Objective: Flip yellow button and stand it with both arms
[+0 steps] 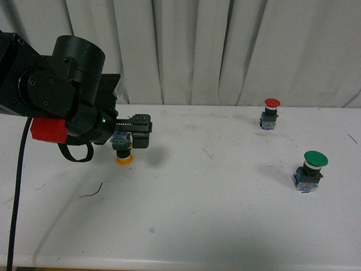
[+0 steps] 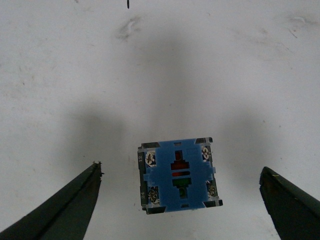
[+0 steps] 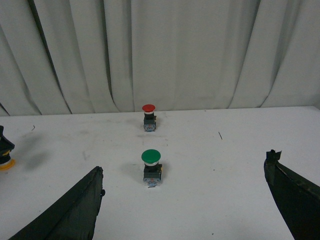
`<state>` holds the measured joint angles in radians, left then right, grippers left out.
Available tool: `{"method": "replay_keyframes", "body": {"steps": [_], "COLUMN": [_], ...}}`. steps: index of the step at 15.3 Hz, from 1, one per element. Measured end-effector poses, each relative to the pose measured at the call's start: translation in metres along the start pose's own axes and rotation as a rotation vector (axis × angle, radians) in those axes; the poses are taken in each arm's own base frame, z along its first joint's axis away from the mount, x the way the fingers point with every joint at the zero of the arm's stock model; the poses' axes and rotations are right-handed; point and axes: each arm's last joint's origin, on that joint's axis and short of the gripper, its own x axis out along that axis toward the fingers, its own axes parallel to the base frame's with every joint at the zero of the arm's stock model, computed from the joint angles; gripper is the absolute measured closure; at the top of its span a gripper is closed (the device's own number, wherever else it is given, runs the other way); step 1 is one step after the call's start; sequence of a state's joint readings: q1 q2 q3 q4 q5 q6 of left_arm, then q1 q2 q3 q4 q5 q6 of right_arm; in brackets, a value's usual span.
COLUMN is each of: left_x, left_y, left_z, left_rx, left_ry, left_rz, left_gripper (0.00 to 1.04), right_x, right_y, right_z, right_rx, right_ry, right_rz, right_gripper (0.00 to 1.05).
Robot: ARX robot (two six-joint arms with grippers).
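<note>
Your left fingers stand spread, the yellow button cap-down between them, untouched; right fingers spread too; white desk, curtains.

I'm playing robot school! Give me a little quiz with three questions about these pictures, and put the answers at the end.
1. True or false: the yellow button has its cap pointing down and its blue block up.
2. Pick one. The fingers of the left gripper are:
A) shut tight on the block
B) open, one on each side of the block
C) out of view
3. Fill in the blank: in the front view, the green button sits nearer the camera than the ___ button.

Key
1. True.
2. B.
3. Red: the red button stands farther back, near the curtain.
</note>
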<state>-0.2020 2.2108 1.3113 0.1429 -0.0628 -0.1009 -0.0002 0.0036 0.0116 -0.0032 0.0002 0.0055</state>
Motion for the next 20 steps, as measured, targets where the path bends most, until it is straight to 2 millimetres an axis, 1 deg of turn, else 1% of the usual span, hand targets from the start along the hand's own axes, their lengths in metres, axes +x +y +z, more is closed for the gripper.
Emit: {"method": "replay_keyframes", "body": {"steps": [4, 5, 6, 7, 10, 11, 12, 13, 14, 15, 16, 18, 19, 20], "left_x": [0.000, 0.000, 0.000, 0.000, -0.001, -0.005, -0.014, -0.028, -0.047, -0.068, -0.096, -0.147, -0.167, -0.181], "left_y": [0.000, 0.000, 0.000, -0.002, -0.007, -0.009, -0.012, -0.015, -0.018, -0.022, -0.025, -0.027, -0.025, -0.019], "left_z": [0.000, 0.000, 0.000, 0.001, 0.002, 0.003, 0.004, 0.008, 0.014, 0.019, 0.022, 0.016, 0.012, 0.007], "left_rx": [-0.005, -0.010, -0.023, -0.024, -0.025, -0.032, -0.034, -0.032, -0.034, -0.031, -0.025, -0.027, -0.037, -0.059], "left_ry": [0.001, 0.002, 0.000, 0.000, -0.010, -0.023, -0.038, -0.070, -0.120, -0.179, -0.241, -0.331, -0.361, -0.393], "left_rz": [0.001, 0.006, 0.008, 0.004, -0.007, -0.016, -0.030, -0.051, -0.080, -0.108, -0.149, -0.216, -0.240, -0.251], "left_gripper": [0.40, 0.56, 0.65, 0.68, 0.69, 0.69, 0.69, 0.69, 0.69, 0.69, 0.69, 0.69, 0.69, 0.69], "right_x": [0.000, 0.000, 0.000, 0.000, 0.000, 0.000, 0.000, 0.000, 0.000, 0.000, 0.000, 0.000, 0.000, 0.000], "right_y": [0.000, 0.000, 0.000, 0.000, 0.000, 0.000, 0.000, 0.000, 0.000, 0.000, 0.000, 0.000, 0.000, 0.000], "right_z": [0.000, 0.000, 0.000, 0.000, 0.000, 0.000, 0.000, 0.000, 0.000, 0.000, 0.000, 0.000, 0.000, 0.000], "right_rx": [0.000, 0.000, 0.000, 0.000, 0.000, 0.000, 0.000, 0.000, 0.000, 0.000, 0.000, 0.000, 0.000, 0.000], "right_ry": [0.000, 0.000, 0.000, 0.000, 0.000, 0.000, 0.000, 0.000, 0.000, 0.000, 0.000, 0.000, 0.000, 0.000], "right_rz": [0.000, 0.000, 0.000, 0.000, 0.000, 0.000, 0.000, 0.000, 0.000, 0.000, 0.000, 0.000, 0.000, 0.000], "right_gripper": [0.07, 0.07, 0.07, 0.07, 0.07, 0.07, 0.07, 0.07, 0.07, 0.07, 0.07, 0.07, 0.07, 0.07]}}
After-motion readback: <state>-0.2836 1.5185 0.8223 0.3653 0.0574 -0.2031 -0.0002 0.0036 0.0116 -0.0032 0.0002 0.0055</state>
